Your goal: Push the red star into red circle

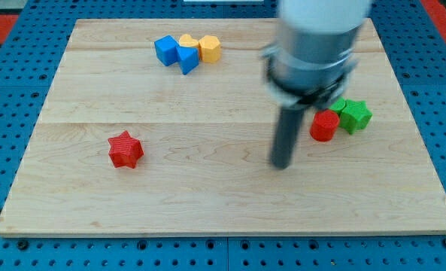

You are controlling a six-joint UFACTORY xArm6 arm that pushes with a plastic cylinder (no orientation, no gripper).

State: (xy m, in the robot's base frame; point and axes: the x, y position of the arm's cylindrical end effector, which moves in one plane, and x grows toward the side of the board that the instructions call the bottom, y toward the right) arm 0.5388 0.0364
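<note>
Our risk is in the long run ahead: the red star [125, 149] sits at the tabletop's [207, 203] left, well apart from the red circle [325, 125] on the right, and an off-centre push could spin it aside or knock the green star [354, 115] touching the circle. We carry no hand, only a rod. My tip [282, 165] stands upright just left of the circle, blurred.

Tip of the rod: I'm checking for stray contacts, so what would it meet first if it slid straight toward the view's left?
Nothing close: my tip has bare board to its left until the red star, which sits slightly higher, so it might just clip it.
</note>
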